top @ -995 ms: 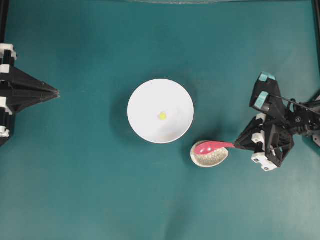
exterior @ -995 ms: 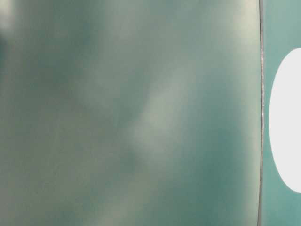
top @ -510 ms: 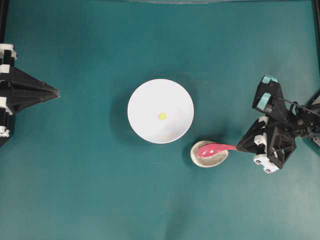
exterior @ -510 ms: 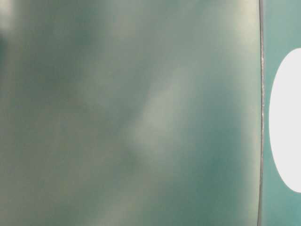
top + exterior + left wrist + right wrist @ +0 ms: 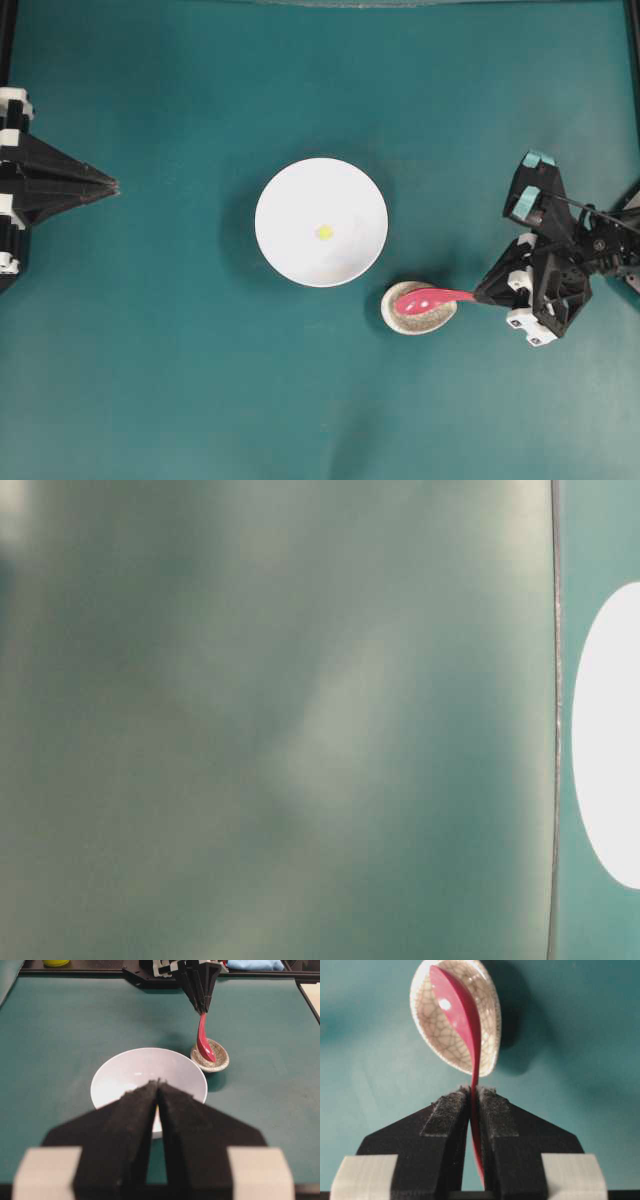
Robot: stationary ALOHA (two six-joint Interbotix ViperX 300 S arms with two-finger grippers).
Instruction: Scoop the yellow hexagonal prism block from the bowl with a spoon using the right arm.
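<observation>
1. Block count from my seat: one yellow hexagonal prism block (image 5: 325,232), lying near the middle of the one white bowl (image 5: 290,200), untouched.
2. One pink-red spoon (image 5: 428,297) lies with its bowl in the single speckled rest (image 5: 405,320), just beside the white bowl's rim, handle pointing at the right arm (image 5: 560,250).
3. I see the right gripper (image 5: 474,1091) with its pads narrowed onto the spoon's handle.
4. Across the teal table (image 5: 200,380), well apart, the left gripper (image 5: 158,1082) sits with jaws pressed together, holding nothing.
5. My table-level view is blurred.
</observation>
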